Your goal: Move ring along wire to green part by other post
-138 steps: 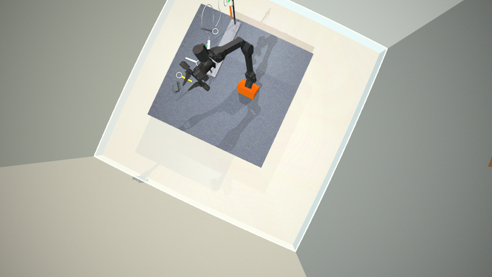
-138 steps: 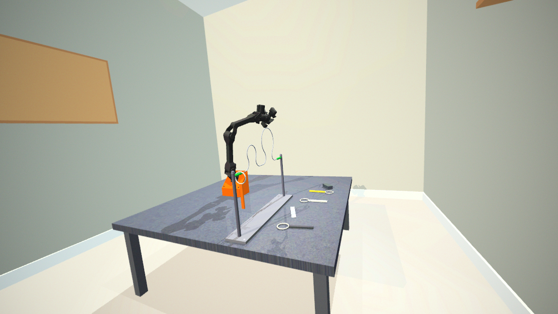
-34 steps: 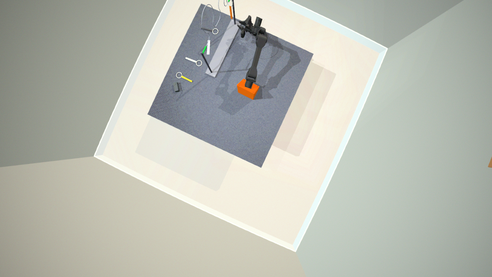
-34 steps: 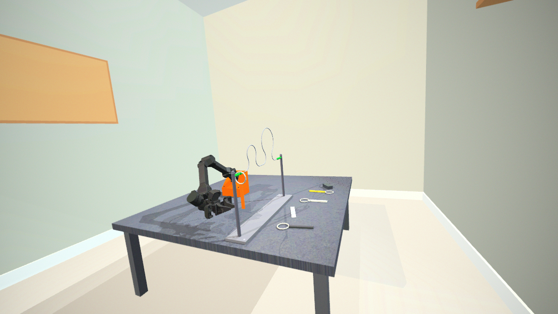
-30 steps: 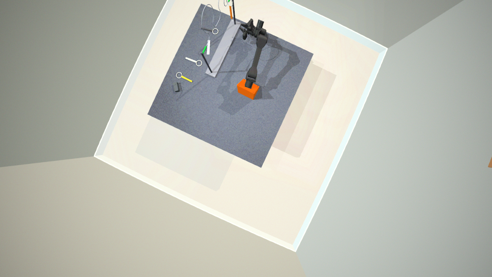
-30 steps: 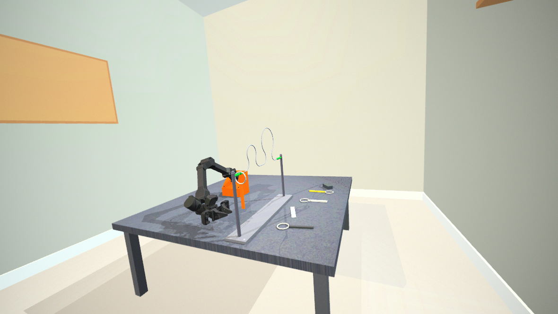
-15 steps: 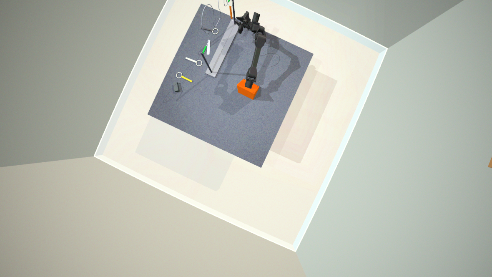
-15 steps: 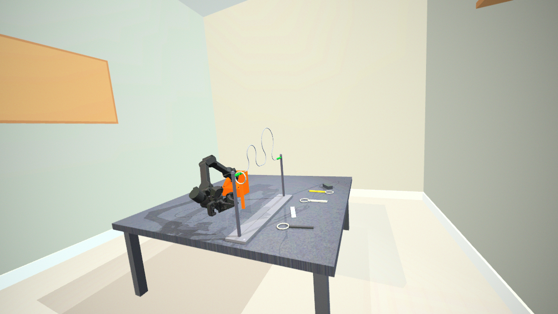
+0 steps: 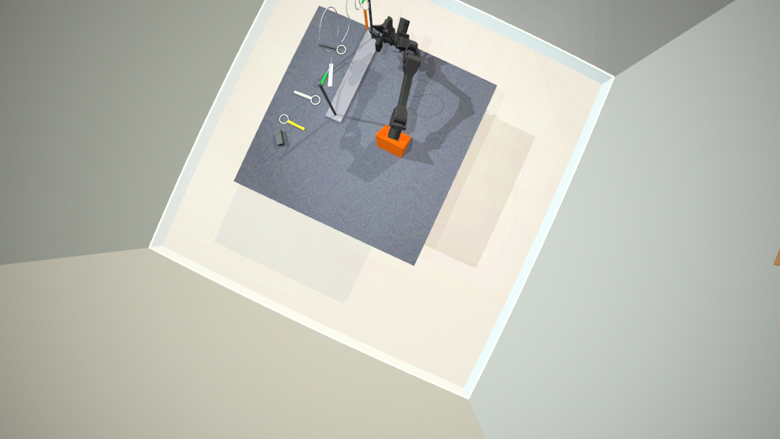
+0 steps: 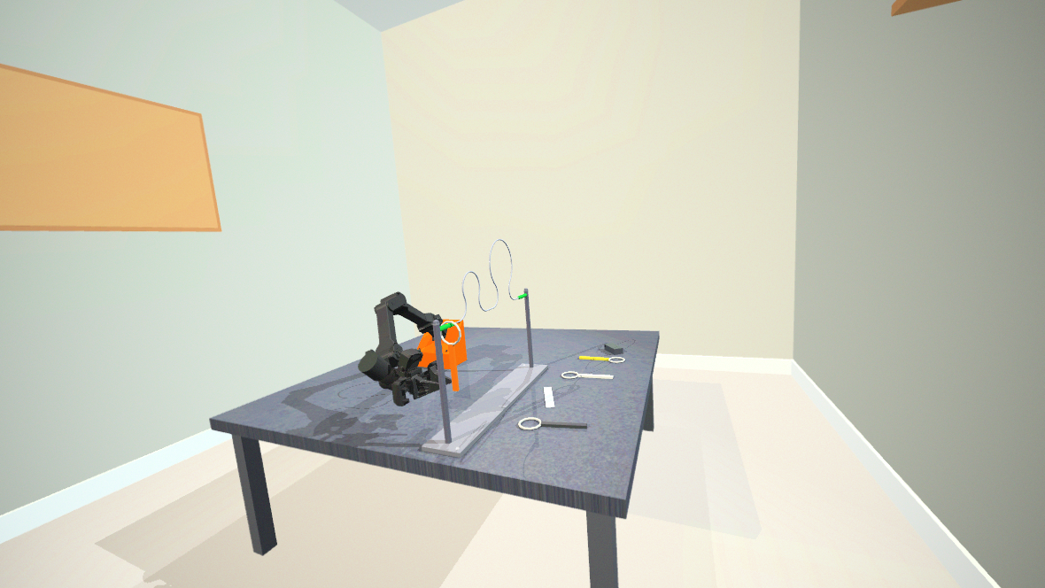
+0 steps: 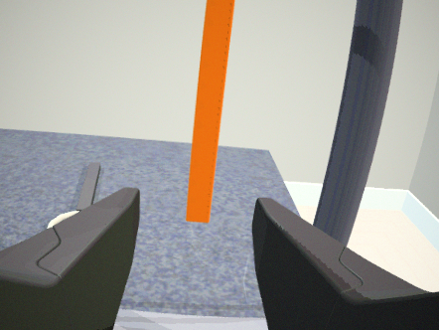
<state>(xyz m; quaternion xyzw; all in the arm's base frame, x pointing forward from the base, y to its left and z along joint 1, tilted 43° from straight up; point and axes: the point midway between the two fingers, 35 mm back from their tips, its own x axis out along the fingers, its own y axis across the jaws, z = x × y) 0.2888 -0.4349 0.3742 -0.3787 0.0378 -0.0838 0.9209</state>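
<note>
The orange handle hangs down from its pale ring. The ring is around the green part beside the near post. The other green part meets the far post, with the looping grey wire between them. My gripper is partly open and empty, low beside the near post. In the wrist view the handle's lower end shows in the gap, apparently ahead of the fingertips. The ring is out of the wrist view.
The near post stands just beyond my right finger in the wrist view. The posts rise from a grey base. Beyond it lie black-handled, white-handled and yellow-handled rings, a white strip and a dark block.
</note>
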